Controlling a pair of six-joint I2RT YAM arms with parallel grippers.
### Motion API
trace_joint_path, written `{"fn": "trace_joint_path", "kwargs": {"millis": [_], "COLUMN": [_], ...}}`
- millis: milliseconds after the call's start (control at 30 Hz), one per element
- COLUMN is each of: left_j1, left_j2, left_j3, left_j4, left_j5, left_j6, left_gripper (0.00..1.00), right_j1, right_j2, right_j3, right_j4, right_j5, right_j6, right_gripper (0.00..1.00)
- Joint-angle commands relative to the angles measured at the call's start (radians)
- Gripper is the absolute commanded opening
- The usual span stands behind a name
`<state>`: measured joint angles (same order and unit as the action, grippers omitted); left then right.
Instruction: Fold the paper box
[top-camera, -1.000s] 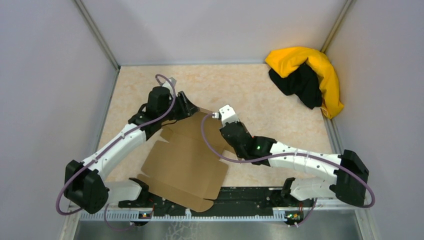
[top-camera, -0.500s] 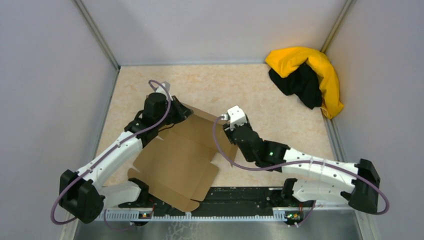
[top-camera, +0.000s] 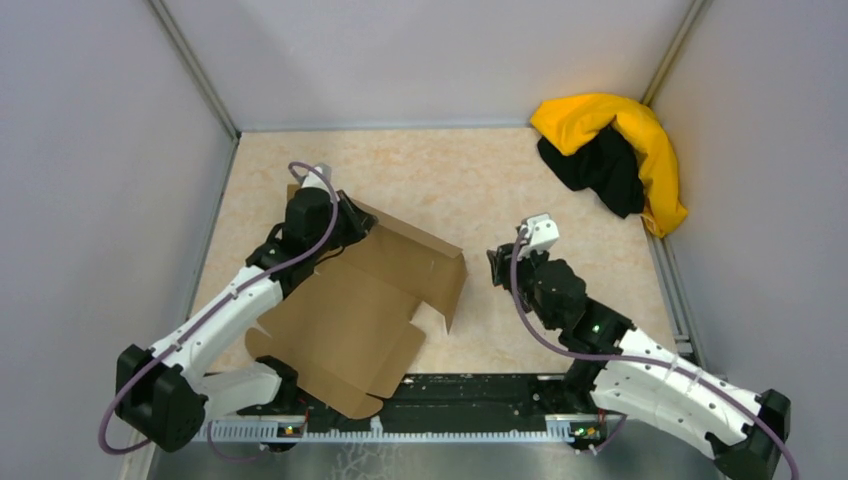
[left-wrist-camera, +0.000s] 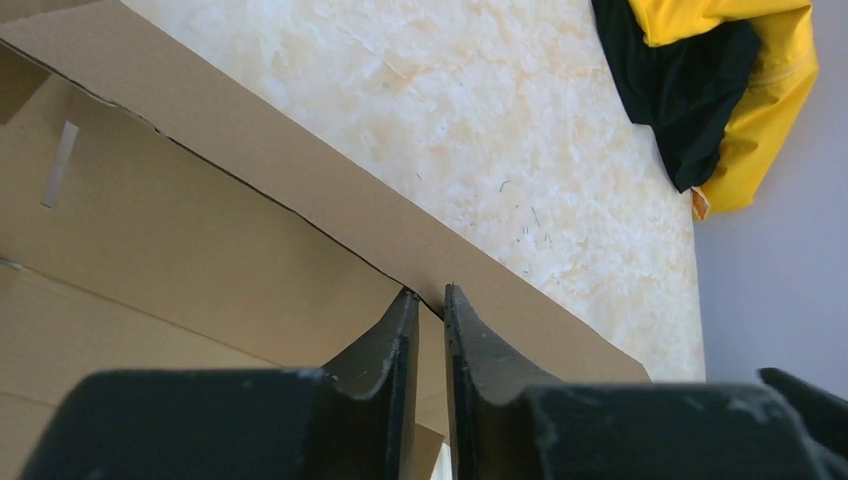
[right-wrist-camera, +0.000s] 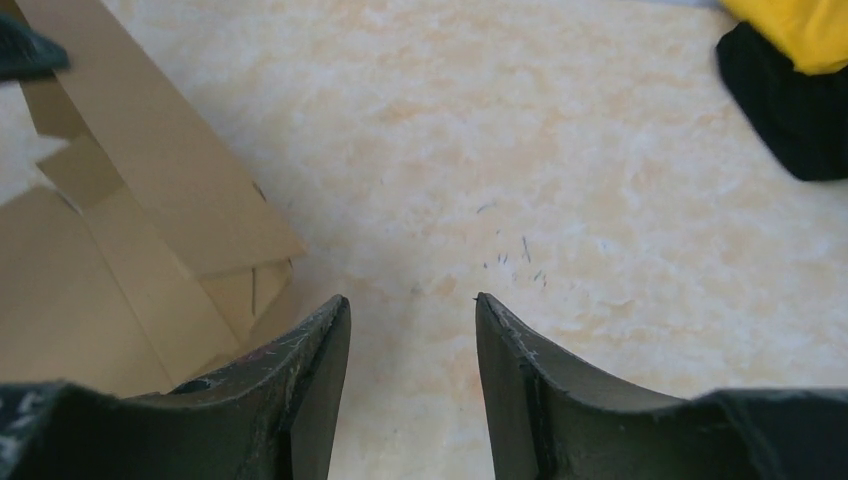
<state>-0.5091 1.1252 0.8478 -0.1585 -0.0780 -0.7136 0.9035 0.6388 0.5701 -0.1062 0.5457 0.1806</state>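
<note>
table (top-camera: 450, 170): pale, marbled surface, closed in by plain grey walls (top-camera: 430, 60) at the left, the far end and the right.
left arm (top-camera: 215, 315): white links with black joints and a purple cable, reaching from the near left corner up to the far left end of the cardboard.
left gripper (left-wrist-camera: 430, 296): fingers almost pressed together, pinching the thin top edge of a raised cardboard panel; in the left wrist view that edge runs straight between the two fingertips.
paper box (top-camera: 350, 310): brown die-cut sheet, partly folded. Its broad main panel lies flat on the table, on the near side of the left claw. One long panel stands up from that claw's grip and runs off to its right, ending in a short flap bent toward the near side. A narrow slit shows in the cardboard left of the pinching fingers.
right gripper (right-wrist-camera: 410, 300): fingers spread, nothing between them, bare table below; the right end of the cardboard lies just left of its left finger, whether touching cannot be told.
cloth heap (top-camera: 615, 155): yellow and black, in the far right corner, well apart from the right claw, beyond it and to its right.
</note>
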Motion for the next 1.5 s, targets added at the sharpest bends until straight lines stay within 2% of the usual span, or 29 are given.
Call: {"fn": "trace_joint_path", "kwargs": {"millis": [0, 67, 167, 433, 567, 767, 900, 967, 1000, 1100, 1167, 1233, 1300, 1367, 1467], "left_j1": [0.002, 0.002, 0.003, 0.003, 0.006, 0.011, 0.024, 0.043, 0.056, 0.068, 0.077, 0.108, 0.158, 0.192, 0.209], "left_j2": [-0.033, -0.033, -0.035, -0.042, -0.033, 0.001, 0.056, 0.108, 0.139, 0.234, 0.292, 0.369, 0.465, 0.528, 0.527], "left_j3": [-0.003, 0.013, 0.039, 0.061, 0.068, 0.081, 0.101, 0.143, 0.171, 0.258, 0.309, 0.367, 0.437, 0.480, 0.384], "left_j4": [0.004, 0.001, -0.005, -0.015, -0.013, -0.003, 0.009, 0.010, -0.001, -0.039, -0.044, -0.043, -0.055, -0.073, 0.075], "left_j5": [-0.059, -0.054, -0.037, -0.032, -0.031, -0.007, -0.005, 0.027, 0.046, 0.058, 0.071, 0.155, 0.284, 0.355, 0.398], "left_j6": [0.041, 0.043, 0.045, 0.052, 0.059, 0.071, 0.096, 0.111, 0.115, 0.138, 0.157, 0.160, 0.134, 0.093, -0.017], "left_gripper": [0.24, 0.32, 0.36, 0.30, 0.31, 0.31, 0.45, 0.54, 0.60, 0.97, 0.99, 0.99, 0.99, 0.99, 0.99], "right_j1": [-0.029, -0.029, -0.030, -0.029, -0.029, -0.029, -0.061, -0.161, -0.238, -0.451, -0.525, -0.561, -0.573, -0.575, -0.580], "right_j2": [0.034, 0.080, 0.125, 0.076, 0.056, 0.087, 0.140, 0.222, 0.278, 0.460, 0.577, 0.681, 0.782, 0.879, 1.041], "right_j3": [-0.055, -0.034, 0.002, 0.001, 0.005, 0.017, 0.055, 0.119, 0.151, 0.240, 0.310, 0.374, 0.423, 0.492, 0.632], "right_j4": [0.093, 0.098, 0.119, 0.157, 0.179, 0.169, 0.168, 0.142, 0.139, 0.150, 0.140, 0.119, 0.125, 0.121, 0.067], "right_j5": [-0.185, -0.214, -0.236, -0.304, -0.386, -0.336, -0.309, -0.405, -0.506, -0.789, -0.890, -0.945, -0.957, -0.960, -1.046], "right_j6": [0.030, 0.015, 0.011, 0.006, -0.017, -0.021, -0.030, -0.014, 0.000, 0.041, 0.034, 0.020, -0.004, -0.048, -0.117], "right_gripper": [0.50, 0.52, 0.53, 0.55, 0.57, 0.58, 0.63, 0.64, 0.63, 0.63, 0.63, 0.63, 0.62, 0.61, 0.58]}}
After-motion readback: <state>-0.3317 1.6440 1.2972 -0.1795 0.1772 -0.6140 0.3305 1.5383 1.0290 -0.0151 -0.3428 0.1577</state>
